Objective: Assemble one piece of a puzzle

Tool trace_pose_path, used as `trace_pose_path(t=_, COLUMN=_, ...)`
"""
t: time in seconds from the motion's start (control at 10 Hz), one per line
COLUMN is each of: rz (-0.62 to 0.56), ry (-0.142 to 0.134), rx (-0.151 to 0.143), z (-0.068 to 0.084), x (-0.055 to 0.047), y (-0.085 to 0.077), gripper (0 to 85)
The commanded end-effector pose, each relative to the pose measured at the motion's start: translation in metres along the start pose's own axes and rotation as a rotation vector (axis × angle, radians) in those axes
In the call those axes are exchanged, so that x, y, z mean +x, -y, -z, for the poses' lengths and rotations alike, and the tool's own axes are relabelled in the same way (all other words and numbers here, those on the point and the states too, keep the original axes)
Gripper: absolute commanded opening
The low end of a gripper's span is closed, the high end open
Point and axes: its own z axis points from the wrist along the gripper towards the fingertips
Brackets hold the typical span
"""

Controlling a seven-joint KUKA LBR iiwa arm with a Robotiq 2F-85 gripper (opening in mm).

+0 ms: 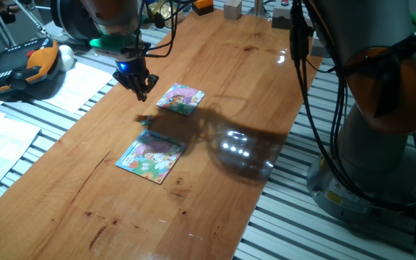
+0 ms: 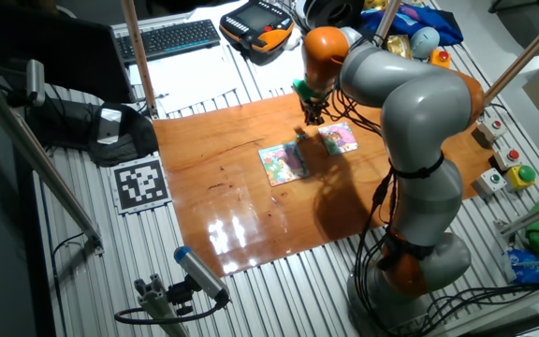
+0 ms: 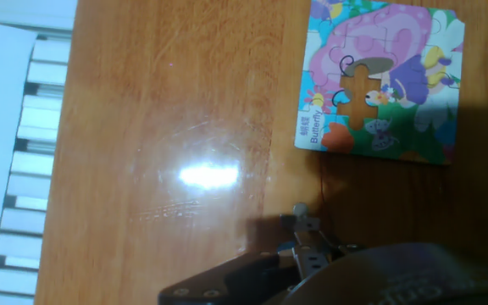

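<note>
The puzzle is the smaller pink, purple and green square, flat on the wooden table. It fills the top right of the hand view, with a piece-shaped hole near its middle showing bare wood. The piece is a tiny teal speck on the wood between the two puzzles; it is mostly hidden behind the fingers in the hand view. My gripper hangs above the table, left of the puzzle and behind the piece. Its fingers look closed together with nothing between them. It also shows at the bottom of the hand view.
The larger puzzle with the light-blue border lies nearer the front. Papers and a teach pendant sit left of the table. The arm's grey base stands at the right. A keyboard lies at the back.
</note>
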Motion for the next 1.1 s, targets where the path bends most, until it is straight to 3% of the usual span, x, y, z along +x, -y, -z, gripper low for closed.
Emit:
trace_pose_path(t=0.0, rz=-0.009, ry=-0.004, rx=-0.001, z=0.0, x=0.0, y=0.0, gripper=17.0)
trace_pose_path(t=0.6, rz=-0.033, ry=0.012, rx=-0.022, z=-0.01, x=-0.001, y=0.001, gripper=17.0)
trace_pose_path(t=0.9, rz=-0.036, ry=0.003, rx=-0.034, z=-0.016, x=-0.004, y=-0.001, gripper=17.0)
trace_pose_path(t=1.0, rz=-0.052, ry=-0.012, rx=-0.032, z=-0.018, x=-0.004, y=-0.001, gripper=17.0)
